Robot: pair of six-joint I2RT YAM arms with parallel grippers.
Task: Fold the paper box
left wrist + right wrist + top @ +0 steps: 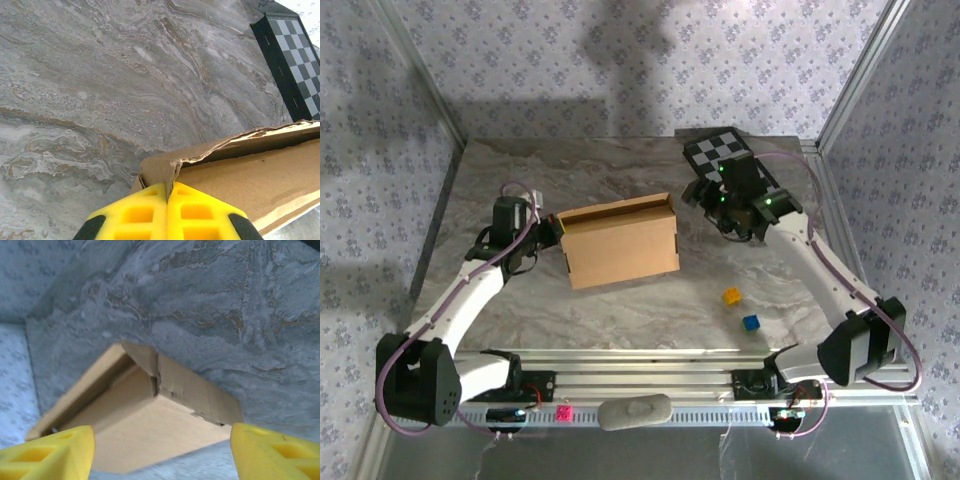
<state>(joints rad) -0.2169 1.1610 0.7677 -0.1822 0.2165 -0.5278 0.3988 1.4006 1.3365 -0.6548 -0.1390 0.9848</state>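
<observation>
The paper box (620, 240) is a tall brown cardboard box standing upright in the middle of the marble table. At its left end my left gripper (548, 232) is shut on a corner flap; the left wrist view has the yellow fingers (145, 215) pinching the torn cardboard edge (172, 167). To the right of the box, a short gap away, my right gripper (705, 198) stands open. Its yellow fingertips (55, 452) are wide apart with the box's right end (165, 410) ahead of them and nothing between them.
A black-and-white checkered board (725, 155) lies at the back right, under the right arm. A yellow cube (731, 296) and a blue cube (751, 323) sit near the front right. Metal rails run along the near edge.
</observation>
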